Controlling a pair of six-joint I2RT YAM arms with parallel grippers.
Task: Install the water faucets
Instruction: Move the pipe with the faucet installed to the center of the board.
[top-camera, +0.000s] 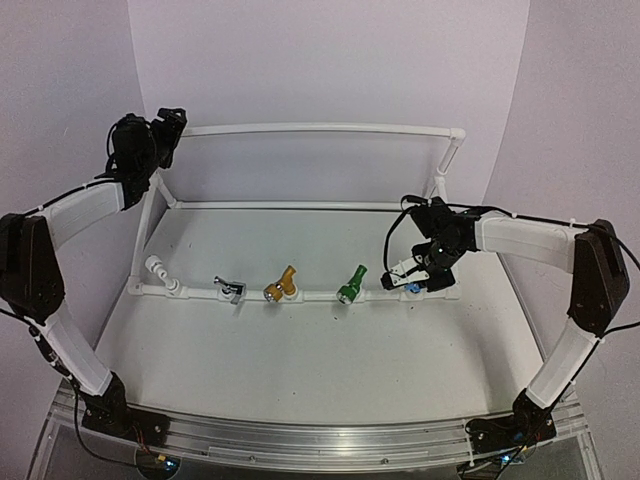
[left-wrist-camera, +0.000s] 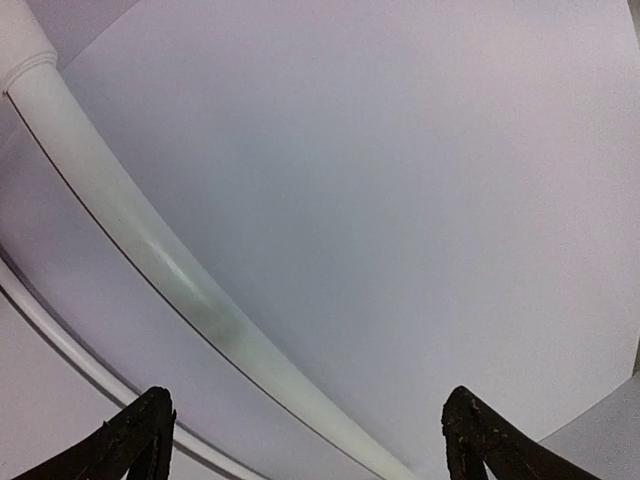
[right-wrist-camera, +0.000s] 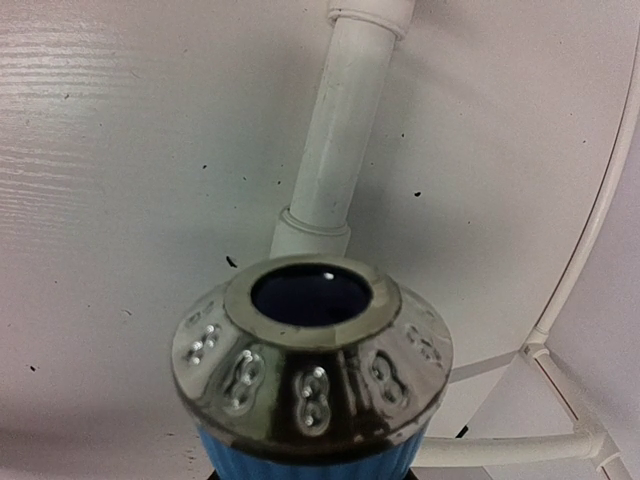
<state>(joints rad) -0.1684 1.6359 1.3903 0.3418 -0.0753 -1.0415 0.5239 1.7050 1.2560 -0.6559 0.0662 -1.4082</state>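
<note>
Right gripper grasps the blue faucet by its ribbed plastic body: light, stiff, I judge; the chrome nozzle looks slippery. Left gripper hangs released, empty.

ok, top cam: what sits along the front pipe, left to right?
white elbow fitting → silver faucet → yellow faucet → green faucet → blue faucet
</note>
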